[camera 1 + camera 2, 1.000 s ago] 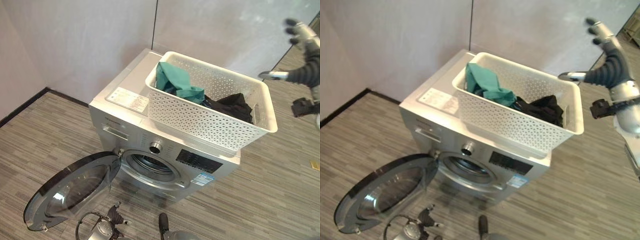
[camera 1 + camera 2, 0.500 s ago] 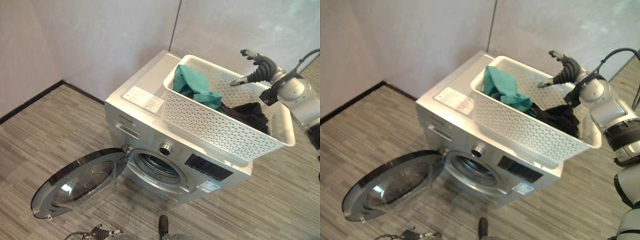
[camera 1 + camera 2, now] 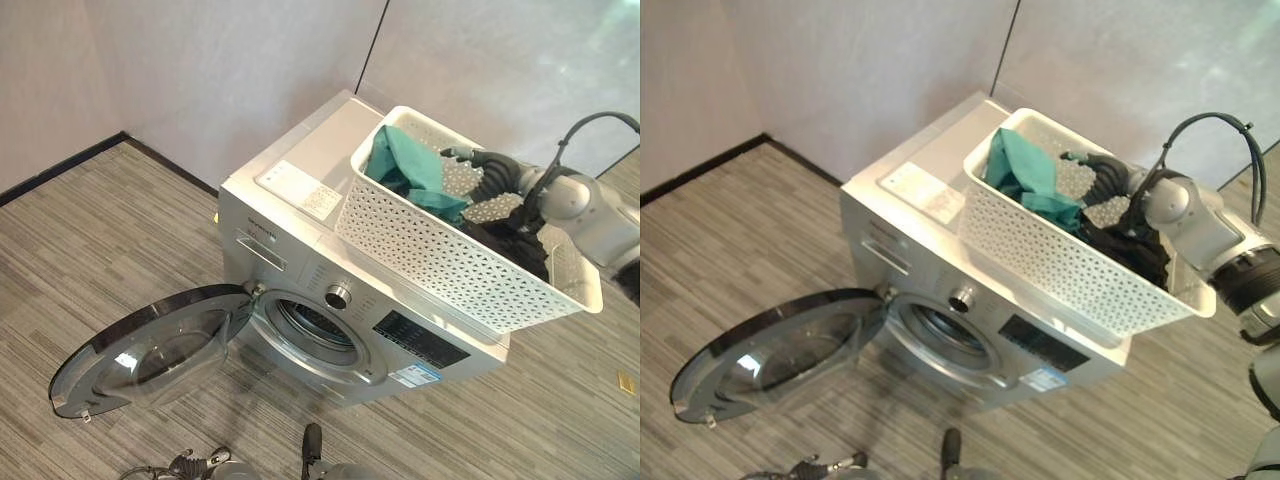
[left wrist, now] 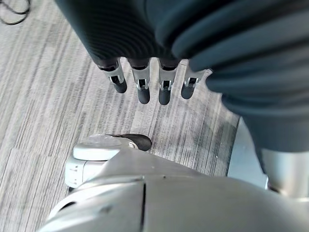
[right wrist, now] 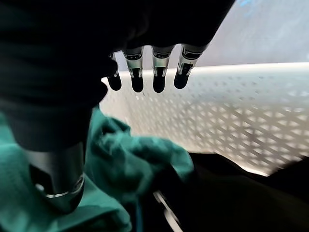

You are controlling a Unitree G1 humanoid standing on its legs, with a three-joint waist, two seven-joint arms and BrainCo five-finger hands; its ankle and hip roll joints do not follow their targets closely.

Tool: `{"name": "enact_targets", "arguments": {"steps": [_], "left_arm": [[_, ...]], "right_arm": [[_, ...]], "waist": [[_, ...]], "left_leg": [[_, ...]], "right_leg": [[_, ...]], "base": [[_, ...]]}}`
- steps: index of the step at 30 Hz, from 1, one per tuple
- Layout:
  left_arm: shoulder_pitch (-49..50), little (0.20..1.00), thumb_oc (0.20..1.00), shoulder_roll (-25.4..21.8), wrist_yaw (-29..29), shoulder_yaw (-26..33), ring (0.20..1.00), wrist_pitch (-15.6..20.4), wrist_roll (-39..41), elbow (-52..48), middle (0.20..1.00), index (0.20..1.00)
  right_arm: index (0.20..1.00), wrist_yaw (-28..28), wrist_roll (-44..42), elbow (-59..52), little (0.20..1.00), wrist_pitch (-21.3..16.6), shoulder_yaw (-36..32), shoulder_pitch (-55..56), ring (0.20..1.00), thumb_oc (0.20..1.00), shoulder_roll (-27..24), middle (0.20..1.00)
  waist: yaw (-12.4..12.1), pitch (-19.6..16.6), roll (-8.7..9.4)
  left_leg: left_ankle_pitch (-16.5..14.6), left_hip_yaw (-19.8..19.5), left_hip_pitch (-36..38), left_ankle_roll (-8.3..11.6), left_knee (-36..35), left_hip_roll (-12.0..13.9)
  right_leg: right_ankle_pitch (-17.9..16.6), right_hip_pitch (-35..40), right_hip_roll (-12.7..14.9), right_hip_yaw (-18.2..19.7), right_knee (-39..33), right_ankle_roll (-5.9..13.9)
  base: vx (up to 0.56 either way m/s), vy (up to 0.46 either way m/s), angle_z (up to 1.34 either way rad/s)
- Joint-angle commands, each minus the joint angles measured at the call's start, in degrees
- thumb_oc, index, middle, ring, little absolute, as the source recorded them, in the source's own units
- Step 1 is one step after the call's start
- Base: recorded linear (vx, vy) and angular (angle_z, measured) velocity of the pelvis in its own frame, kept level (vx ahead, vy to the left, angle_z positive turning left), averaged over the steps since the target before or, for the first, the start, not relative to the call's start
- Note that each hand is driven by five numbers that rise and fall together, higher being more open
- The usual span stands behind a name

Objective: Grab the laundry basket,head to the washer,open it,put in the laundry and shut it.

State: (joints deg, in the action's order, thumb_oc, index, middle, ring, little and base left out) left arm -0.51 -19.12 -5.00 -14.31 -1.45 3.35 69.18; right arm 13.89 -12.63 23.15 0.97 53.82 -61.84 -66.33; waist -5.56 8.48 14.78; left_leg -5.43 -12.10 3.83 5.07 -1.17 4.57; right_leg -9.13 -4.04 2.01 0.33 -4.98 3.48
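A white perforated laundry basket (image 3: pixel 430 250) stands on top of the silver washer (image 3: pixel 300 190). In it lie a teal cloth (image 3: pixel 405 160) and a black cloth (image 3: pixel 512 240). The washer's round door (image 3: pixel 150 345) is swung wide open to the left, and the drum opening (image 3: pixel 315 330) is bare. My right hand (image 3: pixel 478 165) reaches into the basket from the right, just above the teal cloth (image 5: pixel 135 159). Its fingers (image 5: pixel 159 67) are straight, point at the basket's far wall (image 5: pixel 231 111) and hold nothing. My left hand (image 4: pixel 149 82) hangs low over the floor with straight fingers.
The washer stands against a plain grey wall (image 3: pixel 250 70) in a corner, on striped grey flooring (image 3: pixel 110 230). The open door takes up the floor at the washer's front left. One corner of the basket overhangs the washer's right side.
The camera has shifted. My right hand has come down from high at the right and moved into the basket, over the clothes. The basket and the door stay put.
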Motion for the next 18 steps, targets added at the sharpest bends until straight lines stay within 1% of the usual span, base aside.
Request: {"name": "enact_targets", "arguments": {"steps": [1, 5, 7, 10, 11, 13, 14, 16, 18], "left_arm": [[-0.8, 1.000, 1.000, 1.6, 1.4, -1.5, 1.000, 0.8, -2.1, 1.0, 1.000, 1.000], [-1.4, 1.000, 1.000, 1.3, 1.3, -1.5, 1.000, 1.1, -1.3, -0.2, 1.000, 1.000], [-1.9, 1.000, 1.000, 1.4, 1.0, -2.2, 1.000, 1.3, -0.4, -1.2, 1.000, 1.000], [-2.1, 1.000, 1.000, 1.8, 0.9, -2.9, 1.000, 1.6, 0.9, -2.2, 1.000, 1.000], [-2.1, 1.000, 1.000, 1.8, 0.9, -2.9, 1.000, 1.6, 0.9, -2.2, 1.000, 1.000], [-2.1, 1.000, 1.000, 2.0, 0.7, -3.1, 1.000, 1.6, 1.3, -2.4, 1.000, 1.000], [-2.0, 1.000, 1.000, 2.1, 0.5, -3.2, 1.000, 1.7, 1.5, -2.2, 1.000, 1.000], [-1.8, 1.000, 1.000, 2.1, 0.3, -3.3, 1.000, 1.8, 1.6, -2.1, 1.000, 1.000], [-1.6, 1.000, 1.000, 2.3, -0.1, -3.3, 1.000, 2.0, 2.5, -1.8, 1.000, 1.000]], "right_arm": [[1.000, 1.2, -0.4, 0.3, 1.000, -0.9, 2.8, -5.7, 1.000, 1.000, -6.3, 1.000], [1.000, 1.6, 0.5, 1.1, 1.000, -0.8, 3.4, -5.4, 1.000, 1.000, -5.2, 1.000], [1.000, 1.1, 1.5, 3.8, 1.000, -0.6, 3.0, -4.9, 1.000, 1.000, -2.9, 1.000], [1.000, 0.3, 2.9, 6.2, 1.000, -0.2, 2.4, -4.5, 1.000, 1.000, -0.8, 1.000], [1.000, 0.3, 2.9, 6.2, 1.000, -0.2, 2.4, -4.5, 1.000, 1.000, -0.7, 1.000], [1.000, -0.4, 3.5, 7.9, 1.000, 0.0, 1.7, -4.3, 1.000, 1.000, 0.7, 1.000], [1.000, -1.2, 3.8, 9.7, 1.000, 0.1, 1.1, -4.1, 1.000, 1.000, 2.3, 1.000], [1.000, -1.5, 4.1, 10.9, 1.000, 0.1, 1.0, -4.1, 1.000, 1.000, 3.1, 1.000], [1.000, -2.4, 5.0, 14.1, 1.000, 0.6, 0.7, -4.7, 1.000, 1.000, 6.1, 1.000]], "waist": [[-1.7, 1.7, 0.44], [-2.1, 2.0, 0.68], [-2.7, 2.7, 0.69], [-3.4, 3.6, 0.38], [-3.4, 3.5, 0.39], [-3.9, 4.2, 0.13], [-4.3, 4.7, -0.21], [-4.5, 4.9, -0.40], [-5.2, 5.9, -0.99]], "left_leg": [[0.9, 1.1, -1.0, -2.12, -1.7, 0.8], [1.0, 1.1, -1.1, -2.04, -1.9, 1.0], [1.1, 0.8, -1.5, -2.04, -1.7, 1.1], [1.4, 0.2, -2.4, -2.01, -1.6, 1.0], [1.4, 0.2, -2.5, -2.01, -1.6, 1.0], [1.7, -0.2, -3.3, -1.97, -1.5, 0.8], [2.0, -0.7, -4.0, -2.00, -1.6, 0.6], [2.3, -1.0, -4.5, -2.02, -1.7, 0.4], [3.1, -1.8, -6.0, -1.91, -1.8, 0.1]], "right_leg": [[7.2, 1.2, 3.4, -2.9, 4.3, 2.97], [7.2, 1.2, 3.3, -3.0, 4.4, 2.91], [7.2, 1.0, 3.3, -3.2, 4.3, 2.86], [7.2, 0.7, 3.3, -3.6, 4.1, 2.75], [7.2, 0.7, 3.4, -3.6, 4.1, 2.75], [7.2, 0.4, 3.5, -4.0, 4.1, 2.71], [7.1, 0.1, 3.5, -4.3, 3.9, 2.70], [7.1, -0.1, 3.6, -4.6, 3.8, 2.67], [6.8, -0.6, 3.7, -5.2, 3.3, 2.63]], "base": [[0.00, 0.000, 0.00], [0.00, 0.000, 0.00], [0.00, 0.000, 0.00], [0.00, 0.000, 0.00], [-0.01, -0.007, 0.06], [-0.01, -0.010, 0.16], [-0.01, -0.011, 0.18], [-0.01, -0.007, 0.13], [-0.03, -0.009, 0.22]]}}
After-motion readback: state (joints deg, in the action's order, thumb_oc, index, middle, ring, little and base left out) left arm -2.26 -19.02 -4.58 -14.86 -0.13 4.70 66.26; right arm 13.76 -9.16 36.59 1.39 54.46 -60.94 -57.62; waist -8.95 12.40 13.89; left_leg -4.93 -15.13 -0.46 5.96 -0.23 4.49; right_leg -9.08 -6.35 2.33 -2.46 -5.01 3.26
